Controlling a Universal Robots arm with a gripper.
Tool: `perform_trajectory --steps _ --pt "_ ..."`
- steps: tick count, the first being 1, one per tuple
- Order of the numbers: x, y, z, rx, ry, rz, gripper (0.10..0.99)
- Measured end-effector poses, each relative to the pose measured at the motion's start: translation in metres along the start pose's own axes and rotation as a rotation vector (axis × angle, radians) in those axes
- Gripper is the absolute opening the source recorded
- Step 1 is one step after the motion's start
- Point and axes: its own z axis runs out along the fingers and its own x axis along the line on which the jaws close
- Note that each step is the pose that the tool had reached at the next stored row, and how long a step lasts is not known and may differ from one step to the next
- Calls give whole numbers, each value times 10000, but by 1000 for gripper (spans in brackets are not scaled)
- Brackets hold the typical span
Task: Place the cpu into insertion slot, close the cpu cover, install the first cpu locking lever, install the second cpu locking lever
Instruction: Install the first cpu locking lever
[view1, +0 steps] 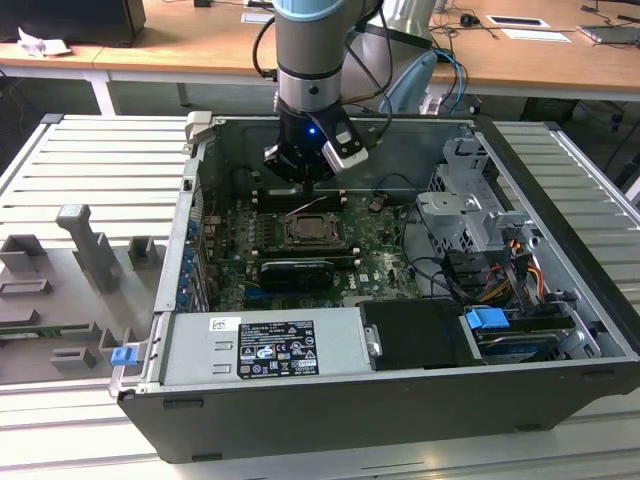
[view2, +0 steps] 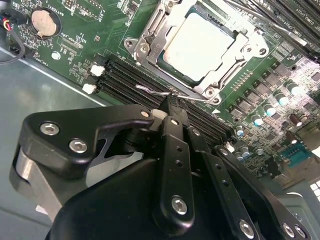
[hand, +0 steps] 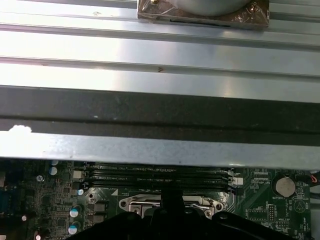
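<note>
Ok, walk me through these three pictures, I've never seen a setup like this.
The exterior view looks from outside at a robot arm reaching down into an open computer case. The two wrist views come from cameras riding on that arm. Its black pincer is pinched together at a thin wire locking lever beside the insertion slot on the green circuit board. The cpu already lies in the slot, with the cpu cover folded down around it.

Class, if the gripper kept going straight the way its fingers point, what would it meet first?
Probably the thin bent silvery wire lever beside the metal-framed socket holding the pale square cpu; the gripper tip sits right at it, though depth is unclear.
</note>
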Motion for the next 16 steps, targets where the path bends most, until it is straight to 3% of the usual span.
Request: perform_trajectory --steps 16 --pt "-77 19 142 -1 1 -8 106"
